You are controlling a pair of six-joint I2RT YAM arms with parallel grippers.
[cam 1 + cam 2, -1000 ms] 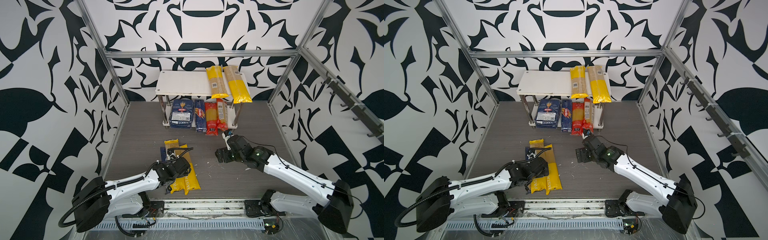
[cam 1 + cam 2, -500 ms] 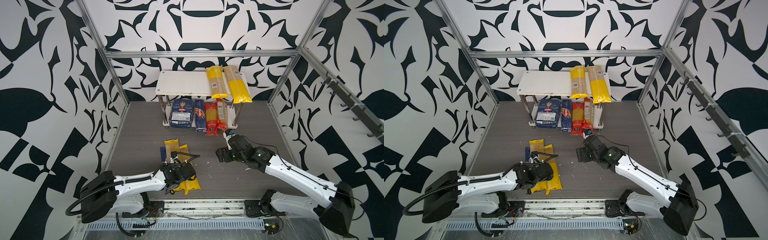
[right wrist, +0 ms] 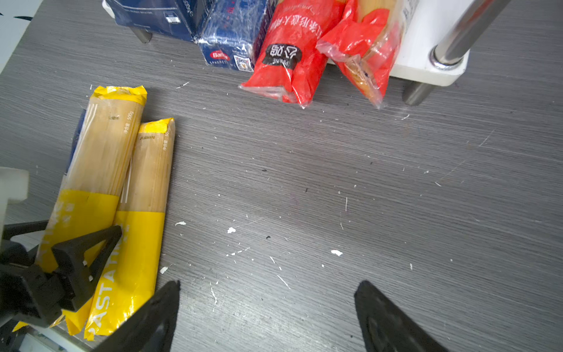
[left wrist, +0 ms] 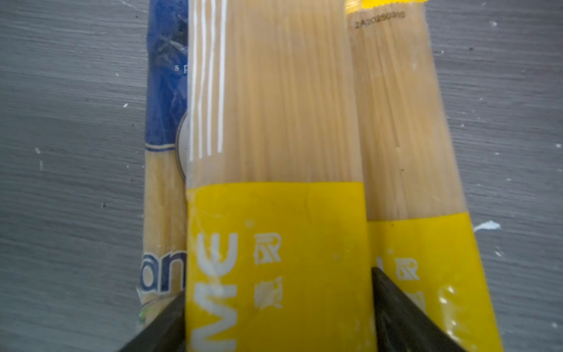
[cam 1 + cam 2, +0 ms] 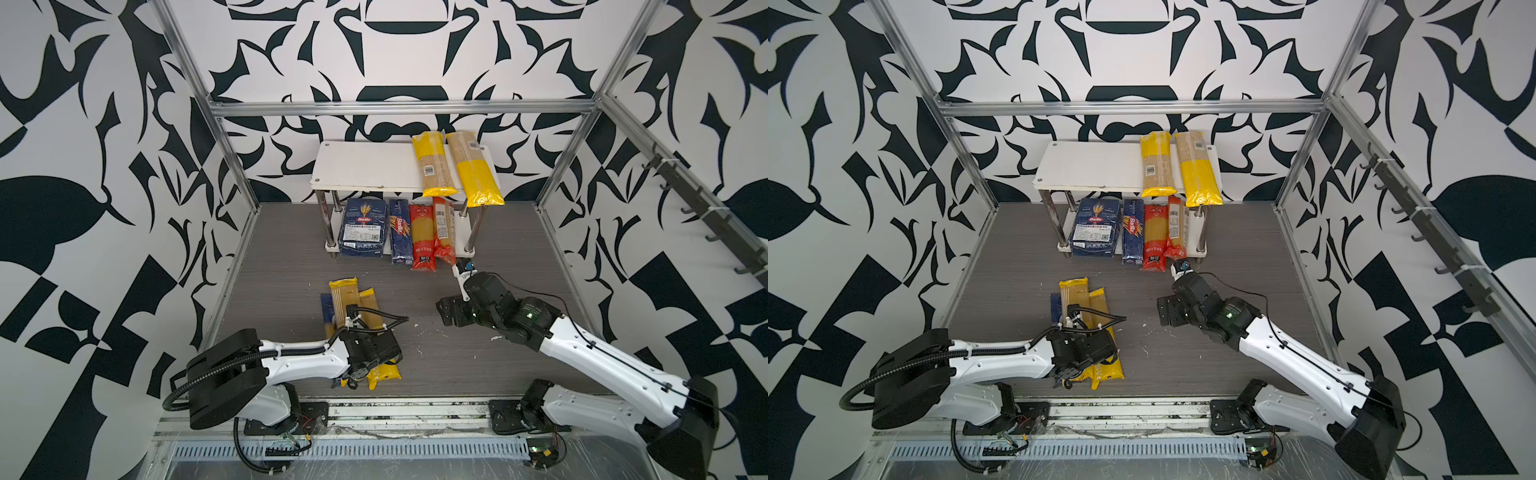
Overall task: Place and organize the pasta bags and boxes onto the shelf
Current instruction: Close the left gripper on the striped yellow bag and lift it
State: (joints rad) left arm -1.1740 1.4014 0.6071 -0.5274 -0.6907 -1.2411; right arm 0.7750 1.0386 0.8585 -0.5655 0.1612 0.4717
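Observation:
Two yellow pasta bags [image 5: 344,299] [image 5: 370,307] and a dark-blue bag [image 5: 326,307] lie together on the floor, front left. My left gripper [image 4: 278,320] is down at their near end, closing on the upper yellow bag [image 4: 274,122], with a finger against each of its sides. My right gripper [image 3: 268,304] hovers open and empty over bare floor [image 5: 446,311]. The shelf [image 5: 365,166] carries two yellow bags [image 5: 434,166] on top. Its lower tier holds the wide pasta box [image 5: 360,228], the narrow box [image 5: 400,232] and two red bags [image 5: 423,237].
Aluminium frame posts [image 5: 232,158] and patterned walls enclose the floor on three sides. The left half of the shelf's top board is bare. White crumbs [image 3: 336,252] dot the floor. The red bags' ends [image 3: 289,58] overhang the lower board.
My left gripper has sunk a little at the floor bags' near end, and its jaws have narrowed onto the upper yellow bag. The right arm has hardly moved.

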